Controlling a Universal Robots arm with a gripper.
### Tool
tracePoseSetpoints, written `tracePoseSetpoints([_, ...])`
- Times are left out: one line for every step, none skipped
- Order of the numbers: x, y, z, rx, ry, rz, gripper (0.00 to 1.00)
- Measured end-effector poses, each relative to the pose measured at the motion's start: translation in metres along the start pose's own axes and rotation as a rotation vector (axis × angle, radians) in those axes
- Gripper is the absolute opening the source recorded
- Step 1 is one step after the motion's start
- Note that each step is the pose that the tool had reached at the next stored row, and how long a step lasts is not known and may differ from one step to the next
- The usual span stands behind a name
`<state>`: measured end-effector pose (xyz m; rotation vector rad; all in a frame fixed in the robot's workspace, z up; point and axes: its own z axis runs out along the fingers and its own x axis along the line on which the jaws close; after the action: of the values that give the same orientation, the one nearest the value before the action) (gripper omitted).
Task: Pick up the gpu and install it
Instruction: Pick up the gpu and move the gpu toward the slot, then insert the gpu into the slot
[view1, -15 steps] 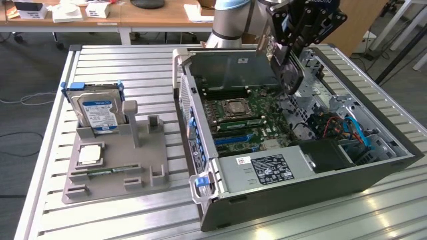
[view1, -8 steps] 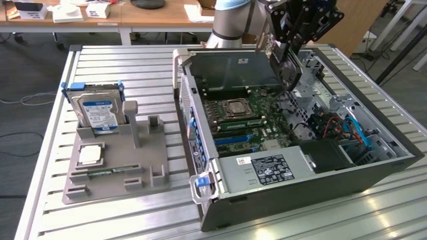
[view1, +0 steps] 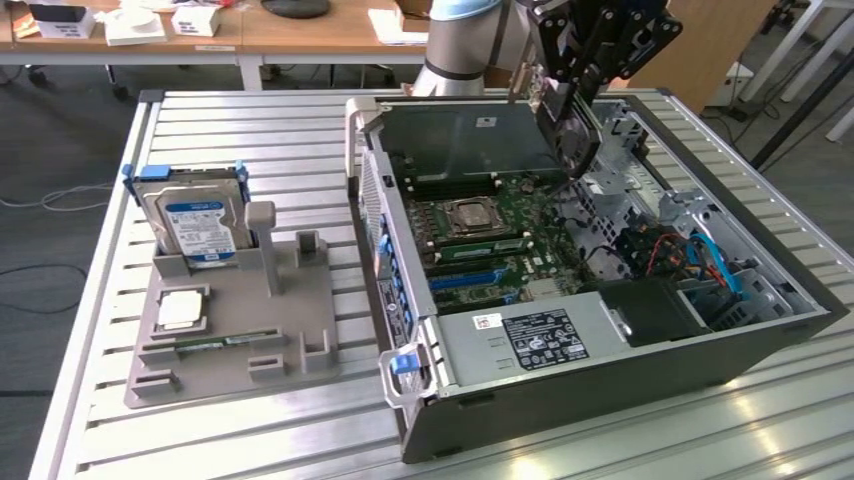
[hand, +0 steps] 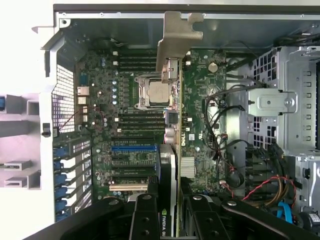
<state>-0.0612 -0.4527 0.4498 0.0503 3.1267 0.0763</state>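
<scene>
gpu (hand: 169, 165) is clamped edge-on between the 2 fingers of the gripper (hand: 172, 212), in the air above the open computer case (view1: 747, 340) and touching nothing inside it. Its long axis runs straight away from the gripper, with the silvery bracket (hand: 177, 35) at the far end. In the exterior view the card hangs over the far part of the motherboard (view1: 534, 250), while the blue expansion slot (view1: 467, 281) lies lower and nearer the camera, apart from the card's edge.
</scene>
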Motion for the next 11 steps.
tracePoseSetpoints([0.0000, 0.0001, 0.0002, 0.0000, 0.0001, 0.000, 0.27])
tracePoseSetpoints([0.0000, 0.0002, 0.0003, -0.0001, 0.0000, -0.001, 0.27])
tracePoseSetpoints([0.0000, 0.0002, 0.0003, -0.0001, 0.0001, -0.001, 0.27])
tracePoseSetpoints([0.0000, 0.0002, 0.0003, 0.0000, 0.0001, -0.001, 0.27])
tracePoseSetpoints([0.0000, 0.0002, 0.0003, -0.0001, 0.0001, -0.001, 0.27])
tracePoseSetpoints([0.0000, 0.0002, 0.0003, -0.0001, 0.0001, -0.001, 0.27])
tracePoseSetpoints([0.0000, 0.0002, 0.0003, 0.0000, 0.0001, -0.001, 0.27])
tracePoseSetpoints([0.0000, 0.0002, 0.0003, -0.0001, 0.0001, -0.001, 0.27])
tracePoseSetpoints([0.0000, 0.0002, 0.0003, -0.0001, 0.0001, -0.001, 0.27])
tracePoseSetpoints([0.0000, 0.0002, 0.0003, -0.0001, 0.0000, -0.001, 0.27])
tracePoseSetpoints([0.0001, 0.0002, 0.0003, -0.0001, 0.0001, -0.001, 0.27])
